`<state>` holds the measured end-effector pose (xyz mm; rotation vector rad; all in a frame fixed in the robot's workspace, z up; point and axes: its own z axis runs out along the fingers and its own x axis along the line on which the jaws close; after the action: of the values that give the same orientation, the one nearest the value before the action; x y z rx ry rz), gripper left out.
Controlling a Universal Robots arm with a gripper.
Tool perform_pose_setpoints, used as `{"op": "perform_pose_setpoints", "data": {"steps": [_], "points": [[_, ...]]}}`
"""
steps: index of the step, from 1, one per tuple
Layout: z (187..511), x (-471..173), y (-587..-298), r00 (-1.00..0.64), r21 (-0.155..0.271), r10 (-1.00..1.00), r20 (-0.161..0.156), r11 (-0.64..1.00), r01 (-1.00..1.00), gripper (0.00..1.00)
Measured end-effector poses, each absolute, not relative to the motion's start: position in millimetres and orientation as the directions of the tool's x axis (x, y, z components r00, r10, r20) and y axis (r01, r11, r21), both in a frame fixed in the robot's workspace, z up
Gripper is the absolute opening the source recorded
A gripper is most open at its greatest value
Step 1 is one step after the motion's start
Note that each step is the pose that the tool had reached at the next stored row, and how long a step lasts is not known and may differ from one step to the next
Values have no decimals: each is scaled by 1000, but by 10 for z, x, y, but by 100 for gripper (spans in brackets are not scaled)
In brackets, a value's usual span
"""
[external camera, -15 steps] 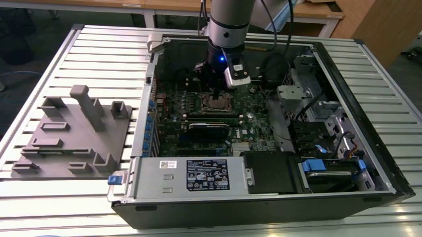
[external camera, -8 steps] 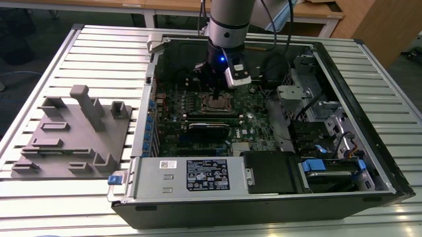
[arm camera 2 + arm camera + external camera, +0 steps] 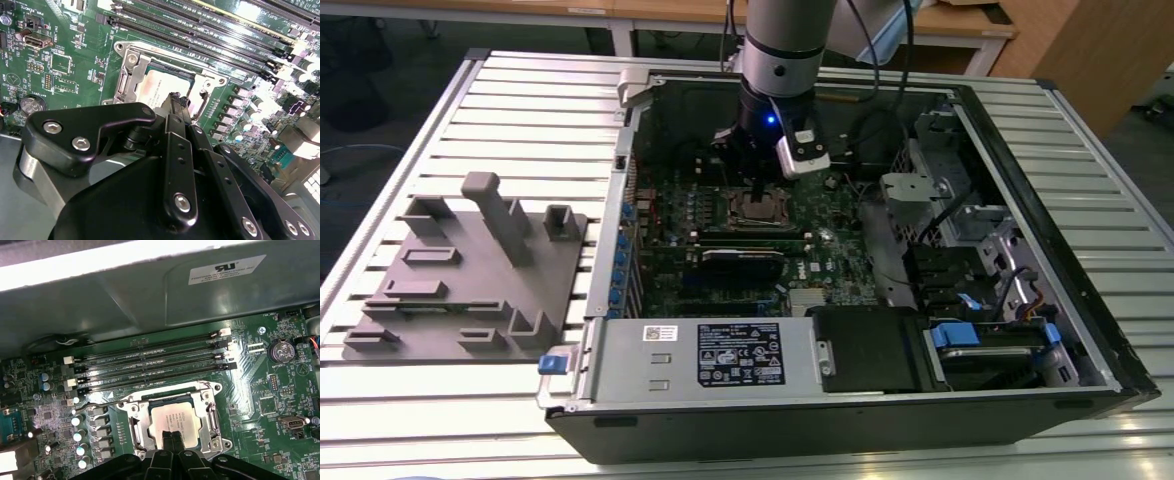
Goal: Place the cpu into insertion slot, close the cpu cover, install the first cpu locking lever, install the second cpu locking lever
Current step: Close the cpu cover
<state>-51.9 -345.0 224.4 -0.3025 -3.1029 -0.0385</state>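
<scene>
Cpu (image 3: 175, 421) sits in the insertion slot (image 3: 167, 70), framed by the cpu cover (image 3: 135, 422); gripper (image 3: 172, 436) pinched narrow above it, inside an open computer case (image 3: 1067, 300) on a slatted metal table (image 3: 480, 110), wooden desks (image 3: 961, 25) behind

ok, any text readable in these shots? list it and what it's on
Little text can be quoted reliably.
On the power supply label: print too small to read.
On the white sticker: the UL mark, the rest too small to read.
On the cpu: marking too faint.
On the motherboard: silkscreen too small.
</scene>
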Motion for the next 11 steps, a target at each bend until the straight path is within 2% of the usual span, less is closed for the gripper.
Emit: {"op": "perform_pose_setpoints", "data": {"steps": [11], "points": [[2242,-519,-3450,-982,22,188,26,982,188,11]]}}
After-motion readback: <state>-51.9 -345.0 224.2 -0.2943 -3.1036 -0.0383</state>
